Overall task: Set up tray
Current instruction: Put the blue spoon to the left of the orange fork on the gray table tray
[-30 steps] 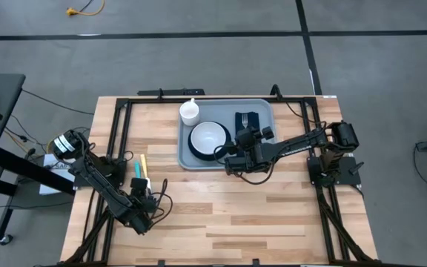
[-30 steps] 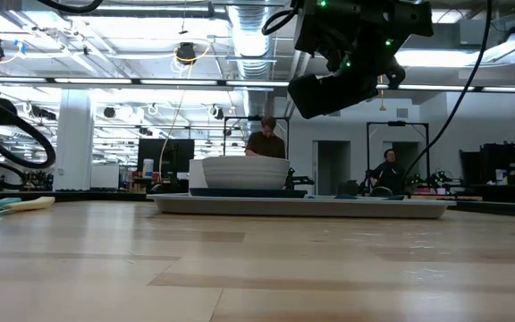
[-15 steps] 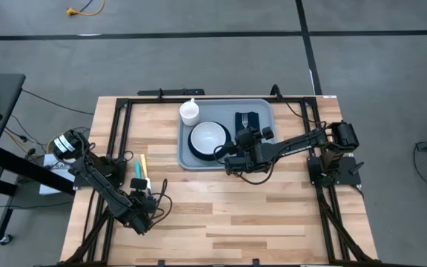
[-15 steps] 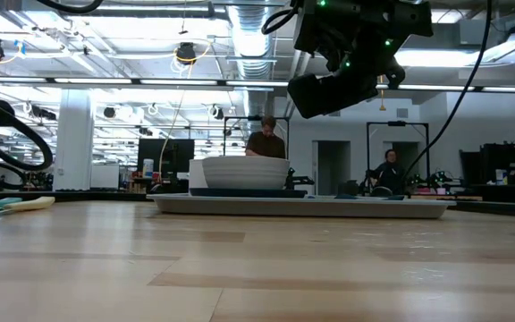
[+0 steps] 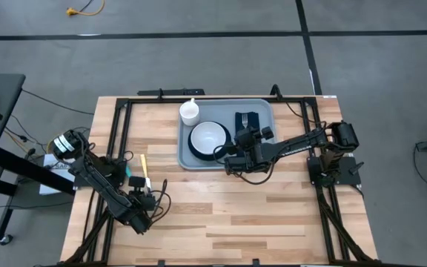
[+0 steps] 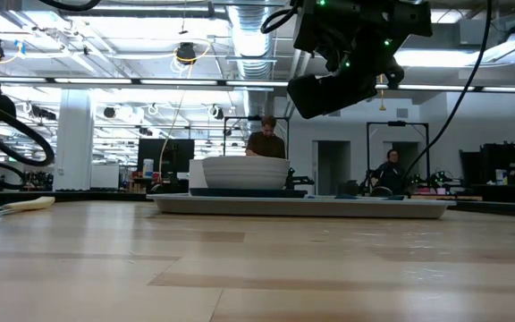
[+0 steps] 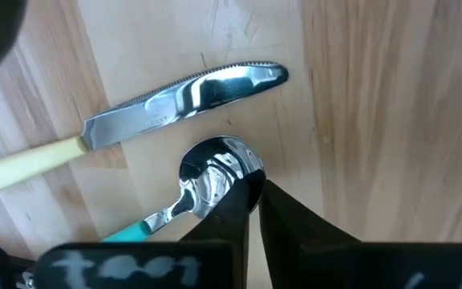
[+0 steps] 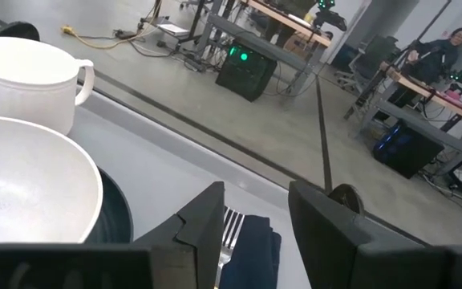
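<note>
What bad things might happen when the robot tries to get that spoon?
The left gripper has its fingers nearly together over the spoon, which lies flat on the table. Its thin, shiny bowl might slip out of a pinch. The knife lies right beside the spoon, so it may get nudged. The right gripper hovers open over the tray, possibly blocking the way there.

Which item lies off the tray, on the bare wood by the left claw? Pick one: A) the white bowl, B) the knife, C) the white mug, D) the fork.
B: the left wrist view shows the knife lying on the wood beside the spoon, just ahead of the left claw.
</note>
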